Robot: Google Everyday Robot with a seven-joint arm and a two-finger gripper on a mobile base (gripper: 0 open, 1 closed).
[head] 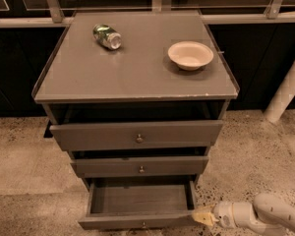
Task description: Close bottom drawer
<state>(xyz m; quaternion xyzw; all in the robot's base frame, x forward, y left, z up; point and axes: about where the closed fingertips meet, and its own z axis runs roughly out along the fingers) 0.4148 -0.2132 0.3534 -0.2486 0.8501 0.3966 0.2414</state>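
Note:
The bottom drawer (137,220) of the grey cabinet is pulled well out, and its empty inside (140,198) shows. Its front runs along the lower edge of the view, with a small metal knob (144,225) at centre. My gripper (202,216) comes in from the lower right on a white arm (265,216). Its pale tip is at the right end of the drawer's front, touching it or nearly so.
Above are a mid drawer (140,166) and a top drawer (136,134), both slightly out. On the cabinet top lie a green can (107,36) on its side and a white bowl (190,54). A white pole (285,90) stands at right. Speckled floor surrounds the cabinet.

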